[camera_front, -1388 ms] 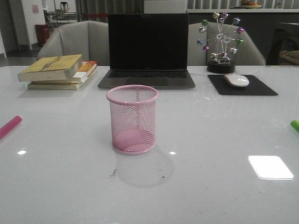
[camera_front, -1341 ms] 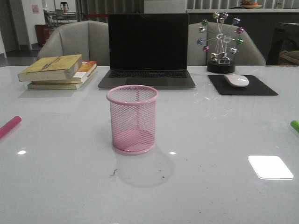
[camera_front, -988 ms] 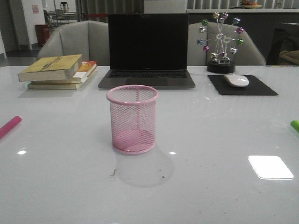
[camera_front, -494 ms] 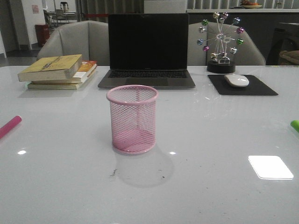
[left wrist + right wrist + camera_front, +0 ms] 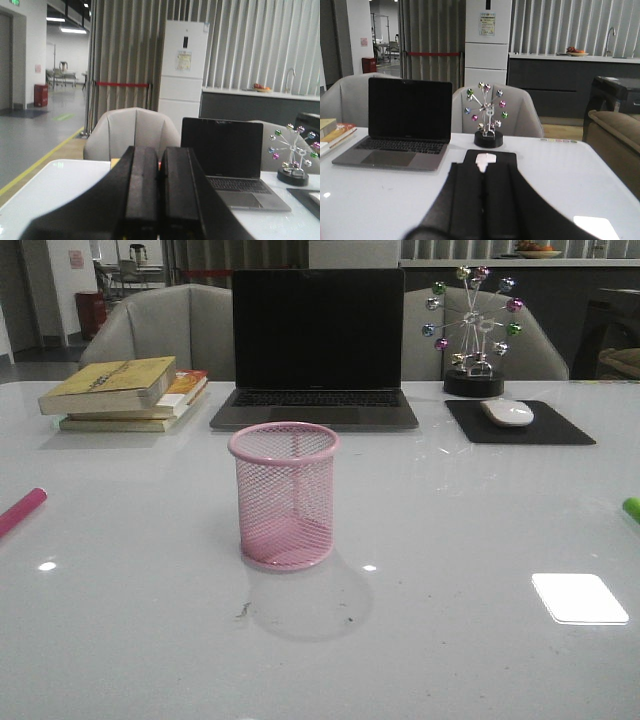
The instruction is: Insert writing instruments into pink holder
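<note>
The pink holder (image 5: 284, 496) stood upright on the white bench (image 5: 460, 640), empty, and serves here as the landmark. The magenta pen (image 5: 21, 511) lay on the bench well to the left of the holder, cut off by the frame edge. The lime green pen (image 5: 631, 507) lay well to the right of the holder, with only its tip showing at the opposite edge. Neither pen touched the holder.

Behind the holder sat an open laptop (image 5: 316, 348) with a dark screen. Behind and to the left of the holder lay a stack of books (image 5: 122, 392). Behind and to the right of it a white mouse (image 5: 507, 412) rested on a black mouse pad (image 5: 518, 423), with a small ferris-wheel ornament (image 5: 473, 330) farther back. A bright square reflection (image 5: 579, 597) lay on the bench to the right of the holder, nearer the camera.

Neither arm appeared in the front view. In the wrist views the left fingers (image 5: 160, 200) were pressed together with nothing between them, raised above the bench. The right fingers (image 5: 483, 200) were likewise closed and empty, pointing toward the mouse.
</note>
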